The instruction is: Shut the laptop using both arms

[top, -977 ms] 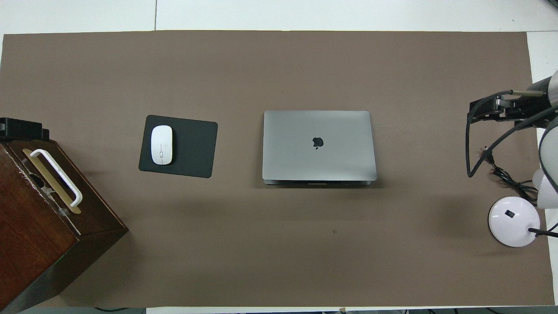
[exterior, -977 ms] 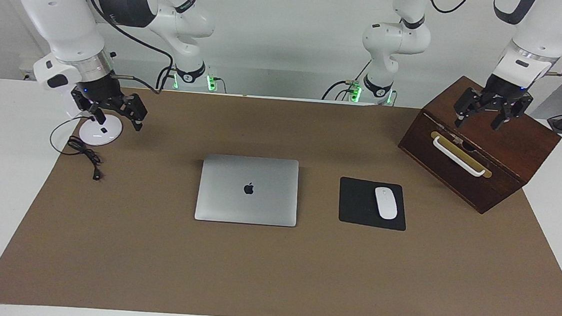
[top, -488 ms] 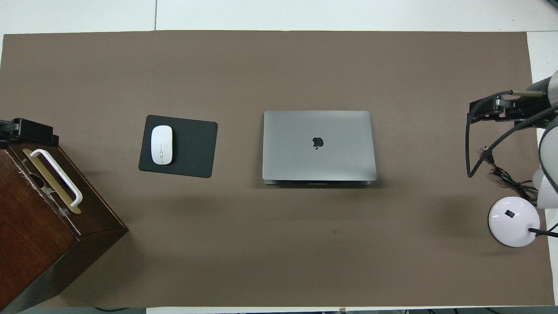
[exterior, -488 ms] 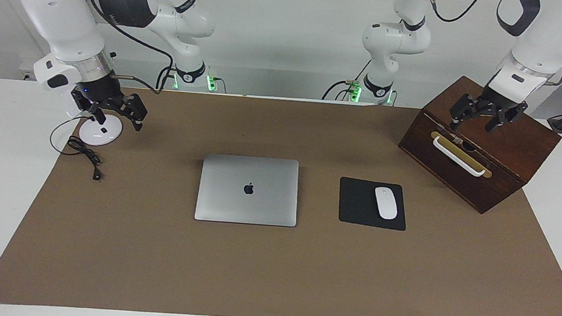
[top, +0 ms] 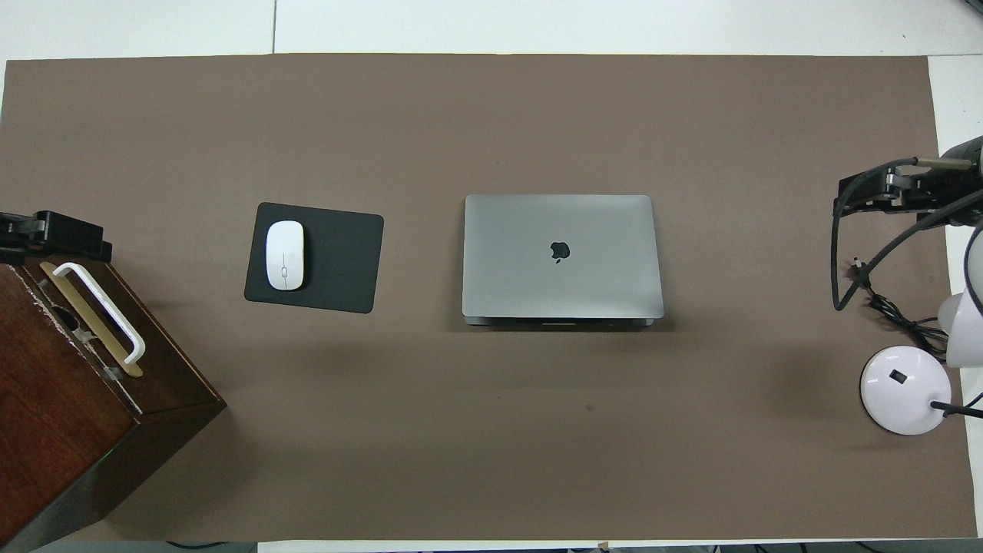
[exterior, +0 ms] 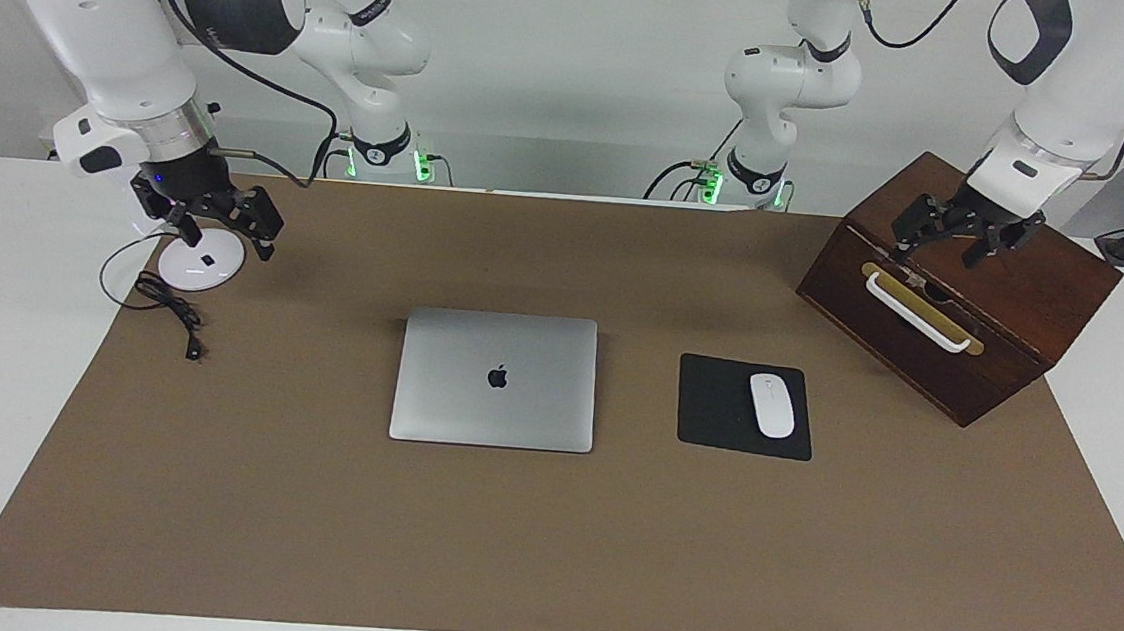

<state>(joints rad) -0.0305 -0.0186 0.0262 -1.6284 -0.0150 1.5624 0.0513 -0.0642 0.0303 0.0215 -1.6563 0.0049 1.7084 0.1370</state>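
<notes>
Noted the brown mat [exterior: 304, 536] spread beneath both grippers; found the wooden box [exterior: 1012, 331] directly under the left gripper [exterior: 943, 247], that gripper spread wide and holding nothing; found the laptop [exterior: 495, 378] flat on the mat between the two grippers, well apart from each, lid down with the logo upward; judged the closing itself done, with only the parking of the arms left; placed the black mouse pad [exterior: 715, 408] between laptop and left gripper; saw the right gripper [exterior: 227, 237] hanging over the mat to one side of the white lamp base [exterior: 200, 267], likewise spread and empty; marked the white mouse [exterior: 772, 404] on the pad, and the black cable [exterior: 167, 304] just beside the lamp base, below the right gripper; judged it wise to keep both grippers high and wide of the lid; to give no further press on a lid already down; to move the left clear of the box's white handle [exterior: 918, 311] and the right clear of the cable, lest a finger snag.
</notes>
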